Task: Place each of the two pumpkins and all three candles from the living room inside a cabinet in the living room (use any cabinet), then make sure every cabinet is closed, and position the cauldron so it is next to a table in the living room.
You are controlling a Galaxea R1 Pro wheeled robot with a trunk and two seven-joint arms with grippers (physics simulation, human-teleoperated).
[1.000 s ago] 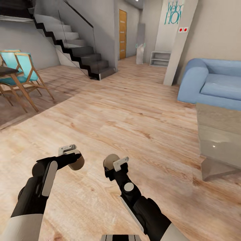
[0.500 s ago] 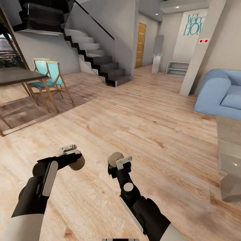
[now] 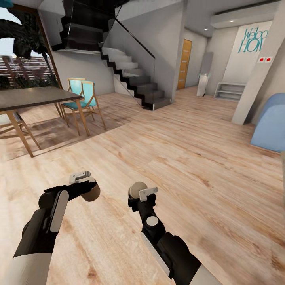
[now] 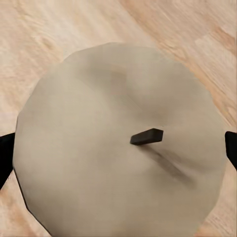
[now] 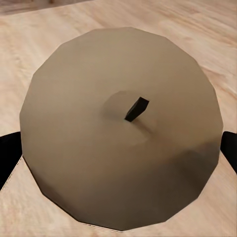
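Note:
Each of my grippers carries a candle over the bare wood floor. In the head view my left gripper (image 3: 90,189) is shut on a stubby brown candle (image 3: 92,193), and my right gripper (image 3: 139,194) is shut on a second candle (image 3: 137,189). The left wrist view looks straight onto the pale round top of its candle (image 4: 98,148), with a short dark wick (image 4: 146,137), and black fingers (image 4: 5,158) at both sides. The right wrist view gives the same look at the other candle (image 5: 98,163) and its wick (image 5: 136,109). The pumpkins, cabinet and cauldron are out of view.
A dark dining table (image 3: 27,97) with teal-seated wooden chairs (image 3: 82,101) stands at the left. A black staircase (image 3: 130,75) rises behind it. A blue sofa (image 3: 271,124) sits at the right edge beside a pillar (image 3: 257,75). Open wood floor (image 3: 178,150) lies ahead.
The whole picture has swung: the camera turned left, bringing the dining table and window into view and pushing the sofa and glass table off to the right. Both grippers still hold their candles.

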